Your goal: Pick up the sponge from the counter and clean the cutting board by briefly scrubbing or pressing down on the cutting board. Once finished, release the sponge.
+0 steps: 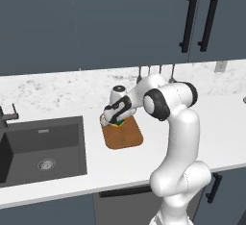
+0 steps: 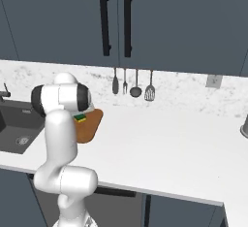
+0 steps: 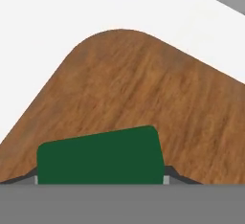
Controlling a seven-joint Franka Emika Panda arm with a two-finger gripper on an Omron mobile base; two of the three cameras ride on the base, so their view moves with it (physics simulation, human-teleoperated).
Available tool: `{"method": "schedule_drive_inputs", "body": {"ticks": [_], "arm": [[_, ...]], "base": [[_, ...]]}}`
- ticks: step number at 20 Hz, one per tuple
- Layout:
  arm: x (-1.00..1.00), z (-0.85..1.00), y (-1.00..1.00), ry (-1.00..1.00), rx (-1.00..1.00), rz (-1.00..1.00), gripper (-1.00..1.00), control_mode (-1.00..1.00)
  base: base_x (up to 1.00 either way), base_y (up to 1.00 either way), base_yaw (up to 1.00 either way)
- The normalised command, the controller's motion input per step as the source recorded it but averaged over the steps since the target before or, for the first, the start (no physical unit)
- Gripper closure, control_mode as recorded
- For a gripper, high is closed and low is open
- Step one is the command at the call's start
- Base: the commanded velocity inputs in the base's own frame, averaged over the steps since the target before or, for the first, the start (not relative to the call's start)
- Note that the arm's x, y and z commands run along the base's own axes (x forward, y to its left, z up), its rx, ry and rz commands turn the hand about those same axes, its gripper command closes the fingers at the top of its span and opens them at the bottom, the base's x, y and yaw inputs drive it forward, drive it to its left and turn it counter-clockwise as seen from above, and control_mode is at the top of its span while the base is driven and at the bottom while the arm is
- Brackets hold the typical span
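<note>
The brown wooden cutting board (image 1: 126, 135) lies on the white counter (image 1: 120, 166), just right of the sink. My gripper (image 1: 116, 118) reaches down over the board's far left corner, shut on the sponge (image 1: 118, 122). The sponge's green top and yellow underside show below the hand. In the hand view the sponge (image 3: 98, 156) sits between the two dark fingertips (image 3: 174, 176), with the cutting board (image 3: 143, 89) close beneath it. I cannot tell whether the sponge touches the wood. From the right, the arm hides most of the hand, and the sponge (image 2: 80, 118) peeks out over the cutting board (image 2: 90, 124).
A dark grey sink basin (image 1: 43, 147) with a faucet (image 1: 7, 114) lies left of the board. Several utensils (image 2: 133, 86) hang on the backsplash behind. Dark cabinets (image 1: 144, 22) hang overhead. Open counter (image 2: 169, 143) stretches to the right.
</note>
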Motion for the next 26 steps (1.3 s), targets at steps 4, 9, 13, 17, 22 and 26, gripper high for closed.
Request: {"method": "schedule_drive_inputs", "body": {"ticks": [4,9,13,17,22,26], "arm": [[0.26,-0.78,0.0,-0.1,0.0,0.0,1.0,-1.0],[0.08,-1.0,-0.01,-0.07,0.03,0.0,1.0,-1.0],[0.22,-0.92,-0.01,-0.06,0.01,0.0,1.0,-1.0],[0.78,-0.49,0.0,-0.01,0.0,0.0,1.0,-1.0],[0.75,-0.18,-0.01,-0.04,0.0,0.0,1.0,-1.0],[0.54,-0.01,0.0,-0.08,0.0,0.0,1.0,-1.0]], "base": [[0.0,0.0,0.0],[0.0,0.0,0.0],[0.0,0.0,0.0],[0.0,0.0,0.0],[0.0,0.0,0.0],[0.0,0.0,0.0]]}}
